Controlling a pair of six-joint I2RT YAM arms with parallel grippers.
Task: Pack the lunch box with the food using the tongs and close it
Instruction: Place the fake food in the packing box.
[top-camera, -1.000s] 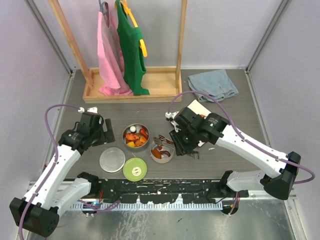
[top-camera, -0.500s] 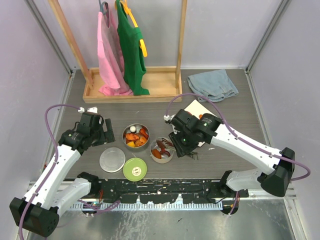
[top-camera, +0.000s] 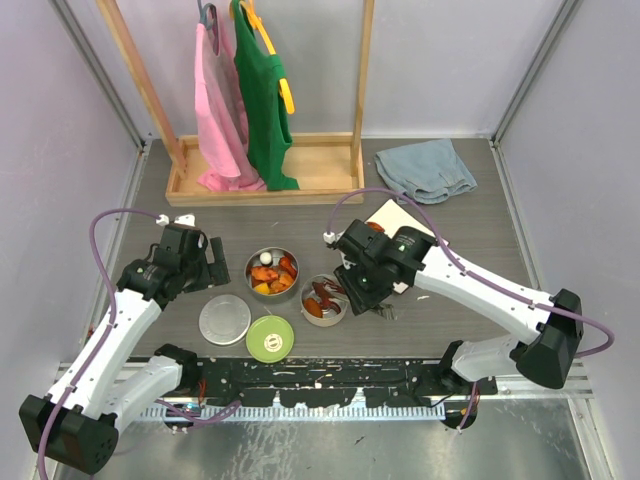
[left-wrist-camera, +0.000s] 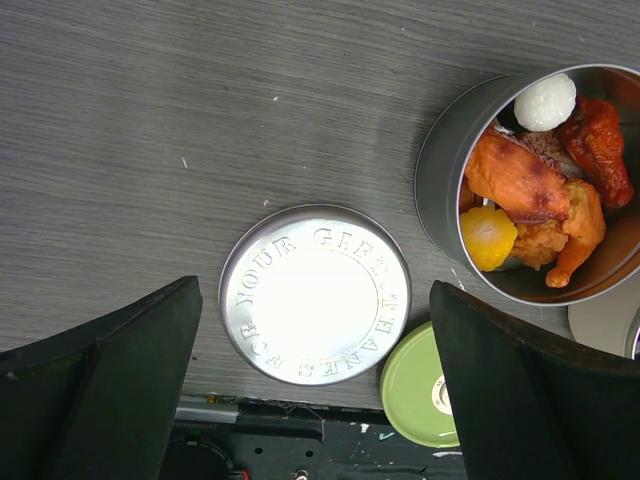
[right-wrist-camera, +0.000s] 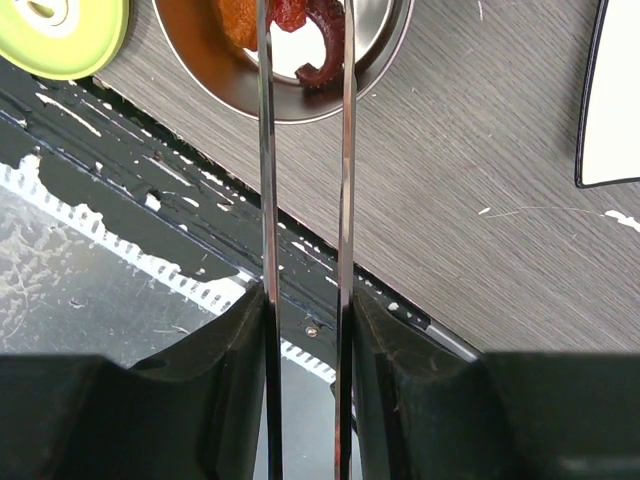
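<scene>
Two round steel tins of the lunch box stand mid-table. The left tin is full of orange, red and white food. The right tin holds a few red and orange chunks. A flat steel lid and a lime-green lid lie in front. My right gripper is shut on the tongs, whose two arms reach over the right tin with a red piece between them. My left gripper hangs open over the steel lid.
A white plate lies behind the right arm, mostly hidden. A wooden rack with pink and green garments stands at the back, with a blue-grey cloth to its right. The black rail runs along the near edge.
The right arm has come down a little, holding the tongs over the right tin. The left arm has not moved.
</scene>
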